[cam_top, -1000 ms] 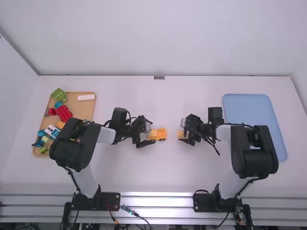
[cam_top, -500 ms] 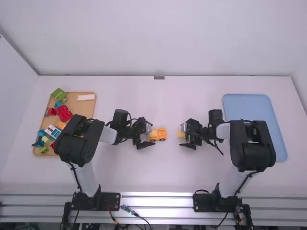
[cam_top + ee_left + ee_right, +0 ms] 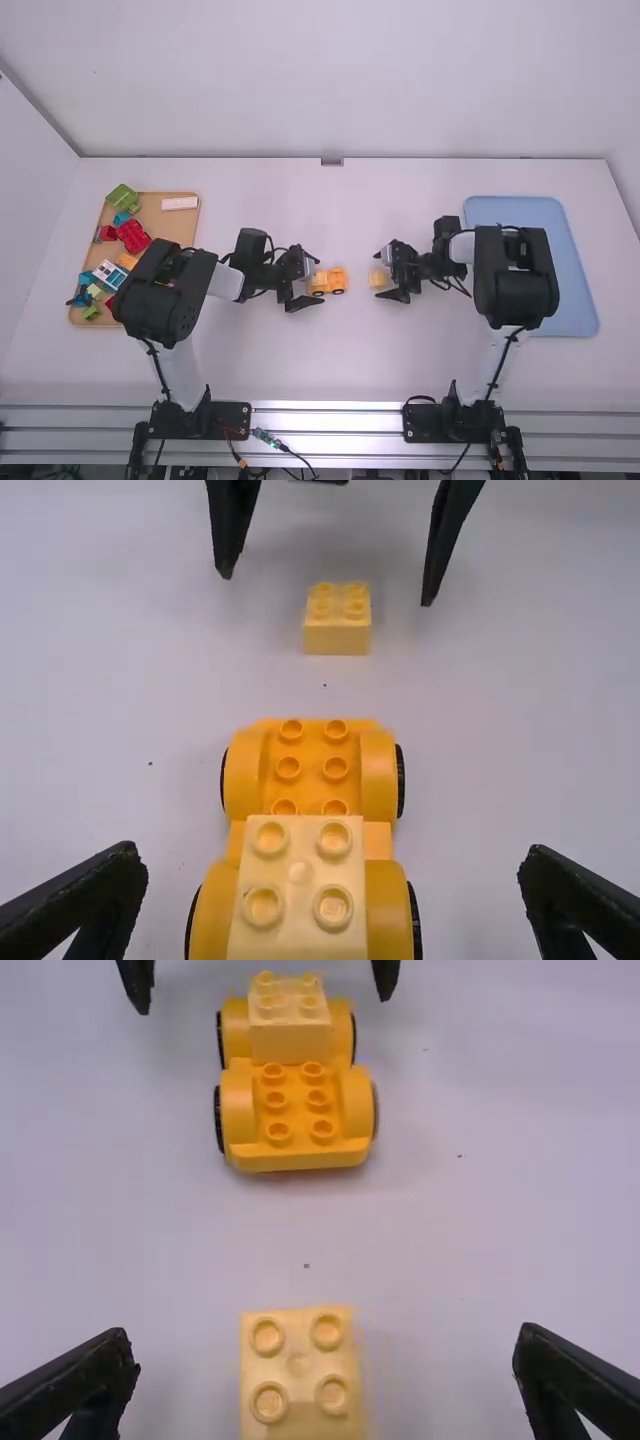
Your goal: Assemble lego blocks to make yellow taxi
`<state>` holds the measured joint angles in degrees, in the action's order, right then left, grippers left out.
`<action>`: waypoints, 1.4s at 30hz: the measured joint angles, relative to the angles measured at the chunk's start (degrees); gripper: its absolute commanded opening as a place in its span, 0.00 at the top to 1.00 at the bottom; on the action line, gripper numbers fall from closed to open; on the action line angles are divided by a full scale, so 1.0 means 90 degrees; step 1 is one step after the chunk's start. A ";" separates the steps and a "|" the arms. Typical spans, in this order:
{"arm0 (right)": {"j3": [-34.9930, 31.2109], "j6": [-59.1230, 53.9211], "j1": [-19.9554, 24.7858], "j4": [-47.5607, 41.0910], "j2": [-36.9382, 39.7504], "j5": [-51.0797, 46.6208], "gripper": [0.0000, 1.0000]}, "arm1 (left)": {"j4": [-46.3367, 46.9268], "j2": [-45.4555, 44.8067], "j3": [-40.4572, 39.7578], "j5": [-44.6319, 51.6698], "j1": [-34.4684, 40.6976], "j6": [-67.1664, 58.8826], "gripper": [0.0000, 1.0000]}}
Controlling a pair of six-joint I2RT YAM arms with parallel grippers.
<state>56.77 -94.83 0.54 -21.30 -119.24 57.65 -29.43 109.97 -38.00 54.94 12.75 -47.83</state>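
1. Chassis of orange-yellow plastic with black wheels (image 3: 312,770) sits on the white table (image 3: 350,360), its block-bearing end between the left gripper's (image 3: 318,280) fingers.
2. That pale yellow four-stud block (image 3: 300,880) rests on the chassis, studs up.
3. Left gripper: spread wide, empty, clear of both.
4. A loose pale yellow four-stud brick (image 3: 300,1365) lies apart from the chassis, between the right gripper's (image 3: 378,276) fingers.
5. Right gripper: spread wide, pinching nothing.
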 measured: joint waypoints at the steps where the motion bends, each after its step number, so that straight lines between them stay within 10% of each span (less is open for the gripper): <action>1: 0.0041 -0.0063 0.0005 -0.0095 -0.0068 0.0029 0.01 | 0.0000 0.0002 0.0000 0.0007 0.0000 0.0000 0.01; 42: 0.0510 -0.0801 0.0039 -0.0716 -0.0333 0.0323 0.02 | 0.0073 0.0486 -0.0311 0.0087 0.0027 0.0175 0.01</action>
<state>61.36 -102.04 0.89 -27.75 -122.23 60.55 -28.77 114.34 -40.80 55.72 12.99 -46.26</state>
